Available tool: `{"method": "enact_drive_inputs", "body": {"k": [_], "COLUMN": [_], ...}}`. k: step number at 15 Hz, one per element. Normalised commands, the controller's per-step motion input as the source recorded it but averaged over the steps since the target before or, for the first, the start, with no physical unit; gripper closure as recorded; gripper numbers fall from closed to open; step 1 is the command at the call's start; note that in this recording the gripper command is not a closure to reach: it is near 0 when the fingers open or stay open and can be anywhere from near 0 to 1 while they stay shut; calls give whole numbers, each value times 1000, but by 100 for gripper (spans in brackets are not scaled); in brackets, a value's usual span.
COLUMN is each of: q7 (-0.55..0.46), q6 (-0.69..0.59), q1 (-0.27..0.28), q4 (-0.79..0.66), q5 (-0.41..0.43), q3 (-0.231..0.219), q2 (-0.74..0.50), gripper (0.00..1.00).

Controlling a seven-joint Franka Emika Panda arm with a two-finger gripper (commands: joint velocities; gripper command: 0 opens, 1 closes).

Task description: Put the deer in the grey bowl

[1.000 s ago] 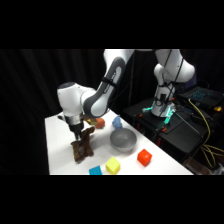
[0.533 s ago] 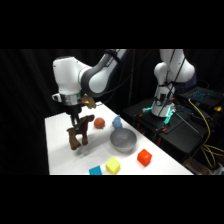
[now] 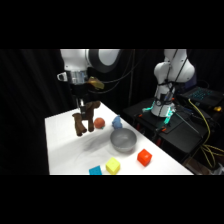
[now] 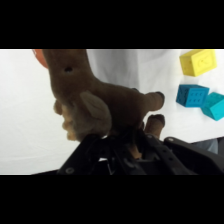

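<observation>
The gripper (image 3: pixel 82 106) grasps the deer (image 3: pixel 85 119) and holds it in the air above the table (image 3: pixel 62 145). The grey bowl (image 3: pixel 122 140) lies at about four o'clock from the deer. I think it is best to carry the deer fully over the hollow, legs clear of the rim, before letting go.

No legible text, label, brand, number or sign appears in either view. The yellow cube (image 4: pixel 198 62) carries faint raised marks on one face; these cannot be read.

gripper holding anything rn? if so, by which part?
Yes: the gripper holds the deer above the table. The wrist view shows the grip on its body, though not exactly where; its legs hang down.
</observation>
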Motion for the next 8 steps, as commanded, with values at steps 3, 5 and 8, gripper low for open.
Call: {"method": "enact_drive_inputs", "body": {"k": [3,5,8], "q7": [175,185,140], "q6": [-82,-34,46], "q1": [87,67,56], "q4": [-679,-606,-539], "q5": [-84,-34,55], "q3": [34,62,72], "q2": [-696,-581,-445], "gripper": [18,18,18]}}
